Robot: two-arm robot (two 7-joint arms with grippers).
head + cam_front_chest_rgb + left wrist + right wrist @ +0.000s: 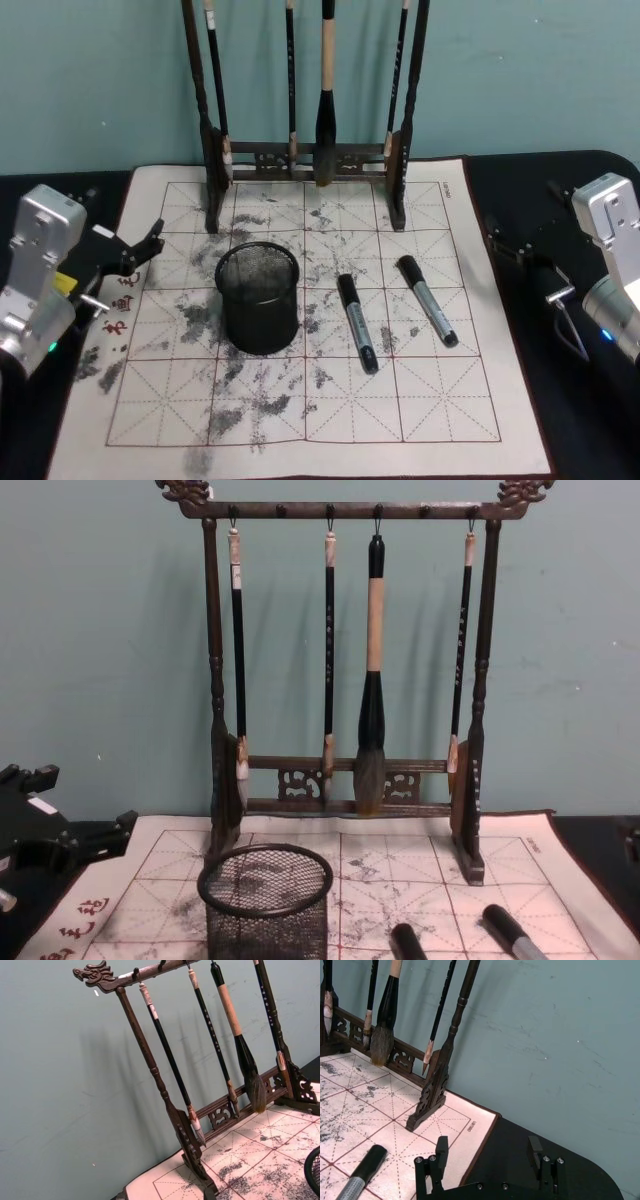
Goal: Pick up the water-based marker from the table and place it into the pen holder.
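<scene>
l claw (150, 243), r claw (488, 1144) spread; markers (357, 322) rt of pen holder (258, 322), rack (300, 157) behind.

A calligraphy practice corner: a carved wooden brush rack (214, 680) hung with brushes (372, 680) at upper centre, an ink-stained gridded mat (420, 400) below, teal wall (100, 630) behind.

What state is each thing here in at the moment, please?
Holder: upright, empty.
Left marker: capped, lying flat on mat.
Right marker: capped, lying flat on mat.
Brushes: hanging from rack.
Left tool: open, empty, at mat's left edge.
Right tool: open, empty, at mat's right edge.
</scene>
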